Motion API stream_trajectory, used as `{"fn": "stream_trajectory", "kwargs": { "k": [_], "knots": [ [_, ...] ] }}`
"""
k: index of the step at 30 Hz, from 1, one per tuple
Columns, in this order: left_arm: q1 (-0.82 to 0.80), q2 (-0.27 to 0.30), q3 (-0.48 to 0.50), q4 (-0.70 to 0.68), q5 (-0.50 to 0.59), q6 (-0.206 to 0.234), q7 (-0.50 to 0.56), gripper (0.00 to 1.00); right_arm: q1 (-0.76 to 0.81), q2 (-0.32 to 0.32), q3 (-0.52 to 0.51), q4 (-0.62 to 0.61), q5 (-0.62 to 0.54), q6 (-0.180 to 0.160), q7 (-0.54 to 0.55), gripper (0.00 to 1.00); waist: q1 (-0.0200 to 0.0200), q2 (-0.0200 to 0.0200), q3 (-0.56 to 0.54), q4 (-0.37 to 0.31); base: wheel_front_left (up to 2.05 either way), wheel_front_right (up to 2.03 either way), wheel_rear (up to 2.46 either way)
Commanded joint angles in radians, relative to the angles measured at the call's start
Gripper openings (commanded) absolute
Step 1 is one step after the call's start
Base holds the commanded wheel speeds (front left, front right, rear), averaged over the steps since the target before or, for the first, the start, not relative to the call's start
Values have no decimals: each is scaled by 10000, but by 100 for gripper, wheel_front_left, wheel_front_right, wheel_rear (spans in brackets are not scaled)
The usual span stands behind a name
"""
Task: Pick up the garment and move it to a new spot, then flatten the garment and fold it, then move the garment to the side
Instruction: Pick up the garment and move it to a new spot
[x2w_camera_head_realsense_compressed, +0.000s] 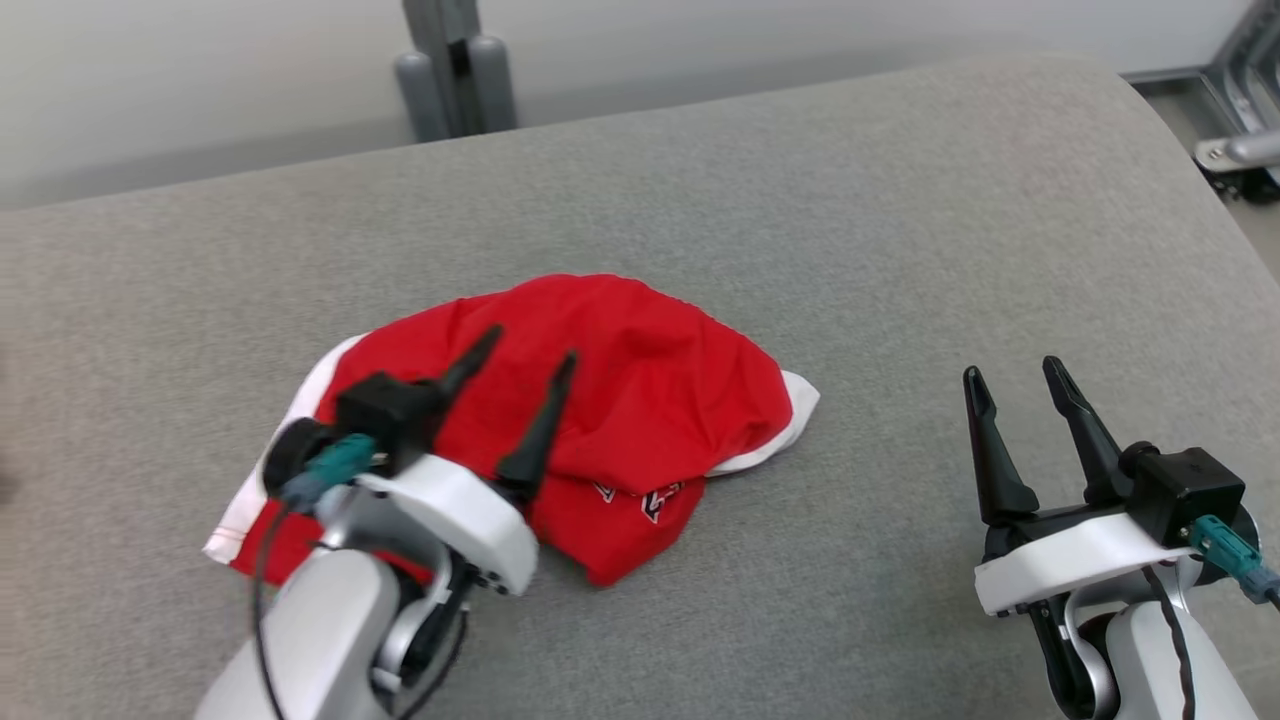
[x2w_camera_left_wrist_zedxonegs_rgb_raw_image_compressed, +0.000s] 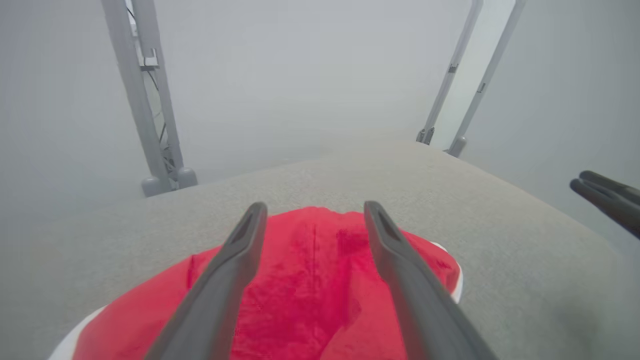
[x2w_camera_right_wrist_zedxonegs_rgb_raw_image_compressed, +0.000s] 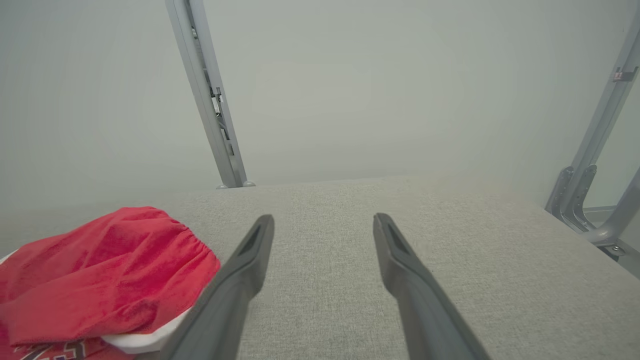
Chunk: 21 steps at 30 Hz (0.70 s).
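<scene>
The red garment (x2w_camera_head_realsense_compressed: 660, 400) with white trim lies in a rumpled heap on the grey cloth-covered bench (x2w_camera_head_realsense_compressed: 900, 200), left of its middle and well short of the far edge. One flap with lettering is turned out toward the near side. The left tool (x2w_camera_head_realsense_compressed: 532, 345) is held level, well above the heap's near-left part with its fingers spread wide and nothing between them; the left wrist view looks out between the parted fingers onto bare red cloth (x2w_camera_left_wrist_zedxonegs_rgb_raw_image_compressed: 300, 280). The right tool (x2w_camera_head_realsense_compressed: 1011, 368) is also wide open and empty, well apart from the garment over bare bench toward the right edge. Whether this is already the new spot can't be told. To my eye the cloth is neither flattened nor folded, so spreading, folding and the move aside are all left.
</scene>
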Motion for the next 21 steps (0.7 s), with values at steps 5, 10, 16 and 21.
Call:
{"fn": "stream_trajectory", "kwargs": {
  "k": [5, 10, 16, 21],
  "knots": [
    [658, 527, 1214, -710, -251, 851, -915, 100, 217, -54, -97, -190, -218, -3, 251, 100, 0, 0, -496, 620, 0, 0, 0],
    [1282, 850, 2116, -956, -423, 1320, -1775, 100, 390, -51, -173, -364, -399, -3, 460, 100, 0, 0, -815, 935, 0, 0, 0],
    [2034, 1067, 2914, -1152, -485, 1706, -2406, 100, 600, -52, -217, -532, -499, -3, 659, 100, 0, 0, -1116, 1140, 0, 0, 0],
    [2877, 1148, 3217, -1299, -432, 1689, -2609, 100, 878, -49, -260, -689, -589, -3, 826, 100, 0, 0, -1413, 1248, 0, 0, 0]
  ]
}}
